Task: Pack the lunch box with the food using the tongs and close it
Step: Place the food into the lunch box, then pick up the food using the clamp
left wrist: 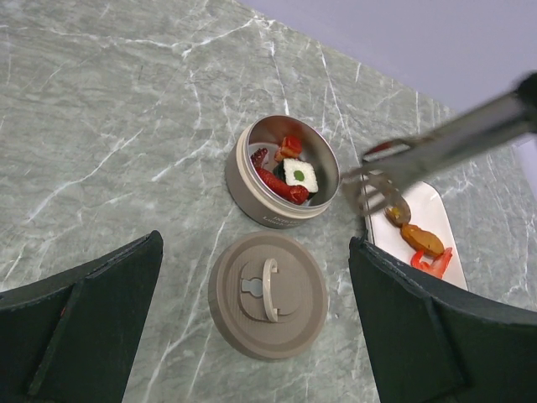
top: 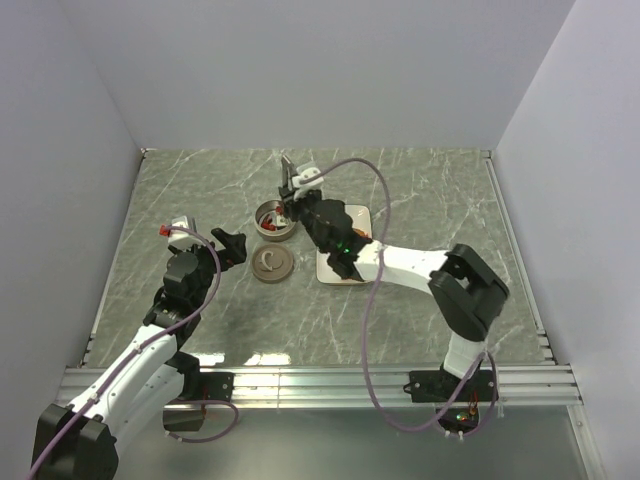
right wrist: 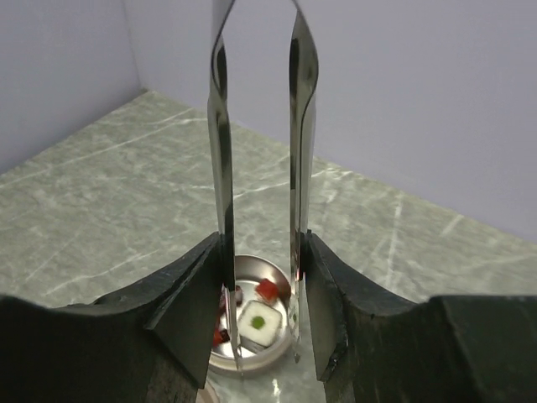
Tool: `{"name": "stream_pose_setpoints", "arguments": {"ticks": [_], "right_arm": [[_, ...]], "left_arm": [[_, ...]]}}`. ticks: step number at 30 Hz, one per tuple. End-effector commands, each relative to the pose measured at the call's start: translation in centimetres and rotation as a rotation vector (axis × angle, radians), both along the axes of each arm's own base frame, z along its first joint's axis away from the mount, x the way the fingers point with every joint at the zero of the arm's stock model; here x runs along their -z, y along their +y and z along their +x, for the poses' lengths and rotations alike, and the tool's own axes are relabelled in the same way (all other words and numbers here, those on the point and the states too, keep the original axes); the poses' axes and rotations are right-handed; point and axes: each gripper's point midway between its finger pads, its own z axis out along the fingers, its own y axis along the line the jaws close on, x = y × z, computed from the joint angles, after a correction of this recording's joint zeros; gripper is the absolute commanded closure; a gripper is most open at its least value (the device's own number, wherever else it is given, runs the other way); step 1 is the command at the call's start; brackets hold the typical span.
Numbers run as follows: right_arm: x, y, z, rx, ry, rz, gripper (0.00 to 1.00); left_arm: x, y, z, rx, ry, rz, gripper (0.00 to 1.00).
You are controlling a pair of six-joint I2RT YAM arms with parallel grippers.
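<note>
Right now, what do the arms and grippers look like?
Both the left arm and right arm have white links with black joints. A mauve cable loops loosely along each. The left gripper and right gripper are black, with broad wedge-shaped fingers. A green light glows on the right arm; a red piece on the left.

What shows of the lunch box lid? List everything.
The lid is a flat round disc, matte brownish-grey, plastic by its look. A small curved handle stands on a keyhole-shaped mount at its centre. It lies handle-up on the marble table, beside the open tin but apart from it. Nothing touches it but the table.
</note>
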Motion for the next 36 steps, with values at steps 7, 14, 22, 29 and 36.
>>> {"name": "stream_pose_setpoints", "arguments": {"ticks": [7, 14, 22, 29, 36], "right_arm": [[-5.7, -6.9, -3.5, 0.115, -0.100, 0.123, 0.51], [-3.4, -11.4, -5.0, 0.235, 0.000, 0.122, 0.51], [0.2, -15.1, -7.3, 0.402, 0.138, 0.125, 0.52], [2.0, -16.4, -8.8, 0.530, 0.200, 0.132, 0.52], [3.6, -17.7, -9.7, 0.653, 0.228, 0.099, 0.52]], "left_arm": [[-0.7, -0.2, 0.2, 0.006, -0.033, -0.014, 0.01], [-0.7, -0.4, 0.4, 0.015, -0.034, -0.009, 0.01], [-0.7, -0.8, 1.0, 0.033, -0.033, 0.000, 0.01], [-0.6, -1.3, 1.8, 0.047, -0.030, 0.011, 0.01], [-0.6, -1.6, 2.3, 0.059, -0.029, 0.021, 0.01]]}}
